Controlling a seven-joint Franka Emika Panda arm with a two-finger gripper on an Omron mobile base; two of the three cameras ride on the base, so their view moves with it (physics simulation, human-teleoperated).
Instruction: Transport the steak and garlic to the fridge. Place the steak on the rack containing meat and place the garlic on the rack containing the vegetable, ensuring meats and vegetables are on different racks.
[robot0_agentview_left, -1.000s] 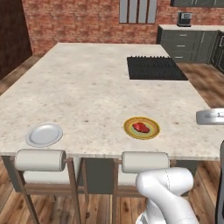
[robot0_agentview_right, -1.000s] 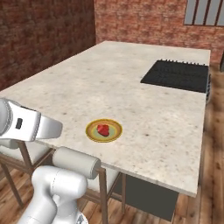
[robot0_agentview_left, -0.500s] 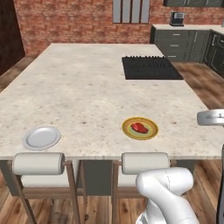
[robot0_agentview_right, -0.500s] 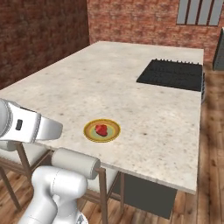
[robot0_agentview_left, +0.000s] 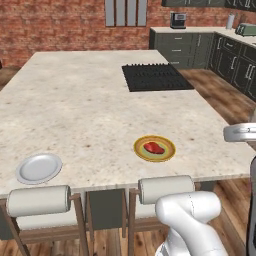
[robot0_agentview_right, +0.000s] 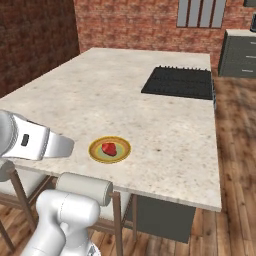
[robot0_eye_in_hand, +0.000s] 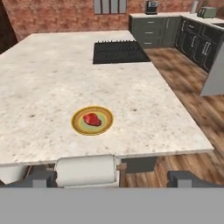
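Hand view: the steak (robot0_eye_in_hand: 92, 119) lies mid-plate, below and ahead of the gripper (robot0_eye_in_hand: 114, 178), whose two dark tips stand wide apart with nothing between them.
Steak: a small bright-red chunk, glossy and irregular, lying flat on the yellow plate (robot0_agentview_left: 167, 153); also seen in the right base view (robot0_agentview_right: 109, 148).
Yellow plate: round and shallow, with a mustard rim and a greenish centre; it sits close to the table's near edge, roughly midway along it. Being that near the edge probably keeps the meat within easy reach from the stool side.
Table (robot0_agentview_left: 90, 110): a large island top of pale speckled stone, matte, with straight edges and square corners.
Grey plate (robot0_agentview_left: 39, 168): round, plain and bare, near the near-left corner, well apart from the yellow plate. No garlic shows on it from here.
Stove top (robot0_agentview_left: 155, 77): a flat black rectangle with ridged grates, set into the far-right part of the table.
Stools (robot0_agentview_left: 165, 188): two with padded cream roll backs on wooden frames, tucked against the near edge; one is right below the yellow plate.
Gripper position: well short of the steak, hanging off the table's near edge above a stool back.
Step in hand: likely the approach to pick up the steak; nothing has been lifted yet.
Next move: would need a reach forward and down over the plate's rim.
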